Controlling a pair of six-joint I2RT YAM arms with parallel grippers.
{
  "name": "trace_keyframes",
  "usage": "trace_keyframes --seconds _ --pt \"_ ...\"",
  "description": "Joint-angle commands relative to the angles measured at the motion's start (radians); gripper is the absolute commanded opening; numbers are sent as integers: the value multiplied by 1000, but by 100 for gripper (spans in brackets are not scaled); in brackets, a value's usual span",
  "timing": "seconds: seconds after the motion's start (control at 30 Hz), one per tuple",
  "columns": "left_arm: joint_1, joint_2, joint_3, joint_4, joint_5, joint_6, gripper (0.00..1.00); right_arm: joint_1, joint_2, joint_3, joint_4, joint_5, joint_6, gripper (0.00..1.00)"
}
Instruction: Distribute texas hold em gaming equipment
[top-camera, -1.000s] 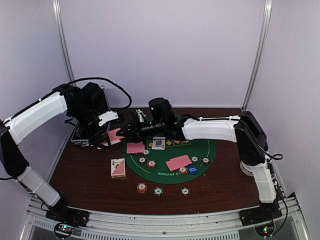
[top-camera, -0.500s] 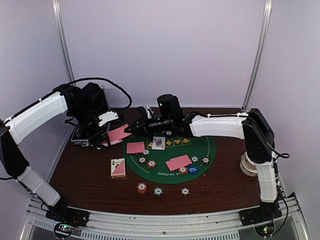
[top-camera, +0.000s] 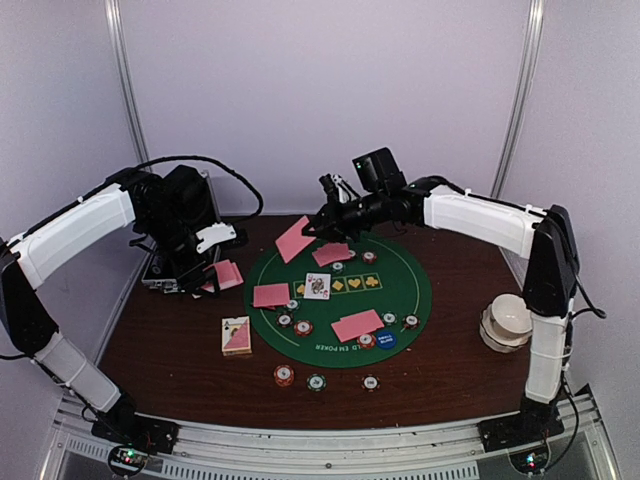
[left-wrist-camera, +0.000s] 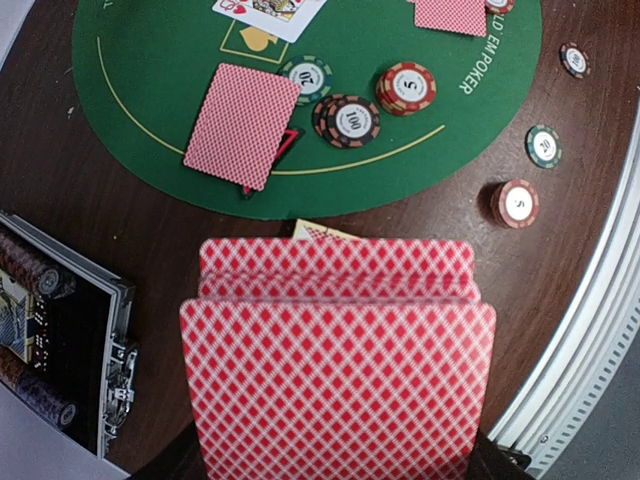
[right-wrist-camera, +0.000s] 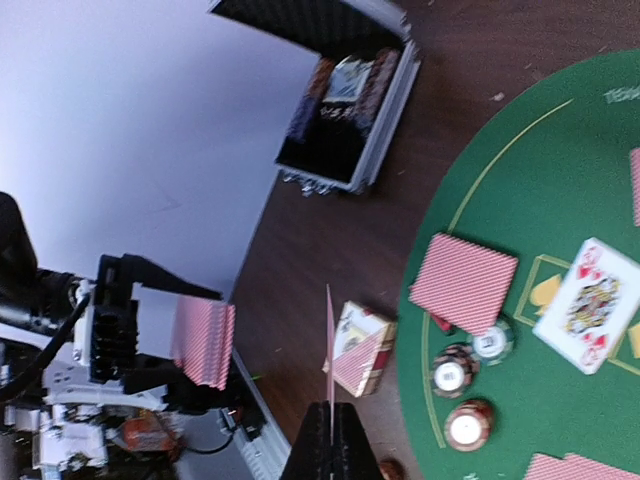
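Observation:
My left gripper (top-camera: 214, 274) is shut on a deck of pink-red-backed playing cards (left-wrist-camera: 338, 365), held above the table's left side; the cards hide its fingers in the left wrist view. My right gripper (top-camera: 320, 223) is shut on a single card (top-camera: 293, 240), seen edge-on (right-wrist-camera: 329, 345) in the right wrist view, above the far left of the green mat (top-camera: 405, 300). Face-down cards (top-camera: 271, 295) (top-camera: 357, 325) (top-camera: 332, 253) and a face-up card (top-camera: 318, 286) lie on the mat, with striped chips (top-camera: 302, 327) and a blue disc (top-camera: 386, 340).
An open silver-edged case (right-wrist-camera: 345, 115) sits at the far left, behind the left gripper. A card box (top-camera: 236, 335) lies left of the mat. Three chips (top-camera: 285, 375) (top-camera: 316, 381) (top-camera: 370, 382) sit near the front. A stack of pale bowls (top-camera: 506, 320) stands at the right.
My right gripper closed on one card at the deck, drew it off and carried it right and back, above the mat's far left. The left arm has stayed still with the deck.

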Motion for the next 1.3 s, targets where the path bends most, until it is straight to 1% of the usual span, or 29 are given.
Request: trace_keyframes --seconds 0.0,0.1,0.2,0.27,0.33,0.37,0.47,0.7,0.87,1.1,1.13,1.2,1.23,1.27 --pt "2 -8 3 2 -4 10 0 36 -57 140 -451 420 -547 0" --pt "2 -6 4 2 -8 8 0 88 -76 81 -437 709 -786 0" --pt "2 -7 4 2 -5 7 0 153 -93 -32 -321 939 -1031 0" --pt "2 -9 3 2 -7 7 0 188 -93 -112 -215 1049 -1175 0" --pt "2 -10 4 -2 -9 7 0 206 -82 -170 -116 1121 -1284 0" --pt "2 -9 4 -2 -11 7 0 210 -71 -189 -64 1143 -1323 0" --pt "2 -13 6 -3 -10 7 0 215 -30 -218 -1 1175 -1416 0" --pt "2 -16 1 -6 -10 7 0 234 66 -238 115 1212 -1532 0" --pt "2 -13 3 -6 -10 7 0 253 139 -240 188 1239 -1585 0" --pt "2 -16 0 -6 -9 8 0 258 206 -212 183 1245 -1595 0" --pt "2 -16 -1 -6 -9 8 0 258 210 -207 177 1244 -1590 2" --pt "2 -16 -1 -6 -9 8 0 260 212 -203 158 1233 -1573 14" --pt "2 -16 -1 -6 -7 8 0 261 207 -204 146 1222 -1560 22" --pt "2 -17 -1 -6 -6 9 0 262 201 -209 138 1213 -1546 39"
